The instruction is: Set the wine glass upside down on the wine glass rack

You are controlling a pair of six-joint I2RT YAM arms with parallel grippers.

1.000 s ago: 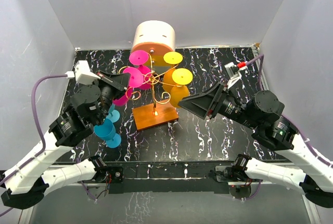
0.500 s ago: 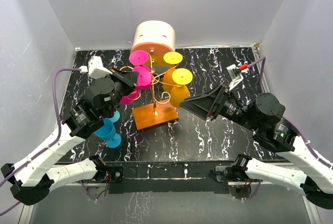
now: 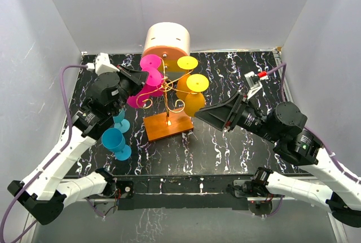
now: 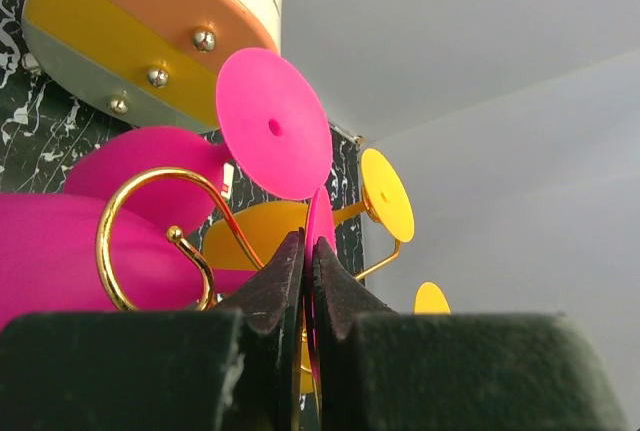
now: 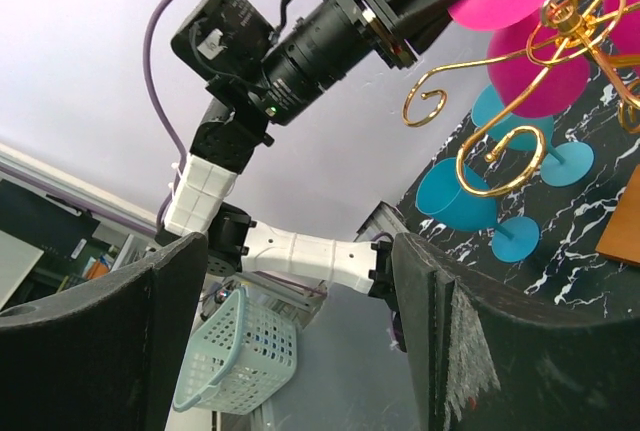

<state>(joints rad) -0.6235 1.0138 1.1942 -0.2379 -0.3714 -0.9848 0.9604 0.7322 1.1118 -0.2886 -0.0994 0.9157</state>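
From above, the pink wine glass [image 3: 134, 97] is seen gripped by the left pincer [image 3: 139, 79] just beside the rack [image 3: 167, 87], its bowl pointing left. At the left wrist, its foot is clamped edge-on, with the stem crosswise. At the right wrist, the right pincer [image 5: 300, 261] is spread wide and empty.

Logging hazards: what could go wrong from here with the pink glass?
The left gripper pinches only the thin foot of the pink glass; it may slip or twist. Gold curls of the rack and another hanging pink glass crowd it; a bump could unseat either. A drop could hit the blue glasses below.
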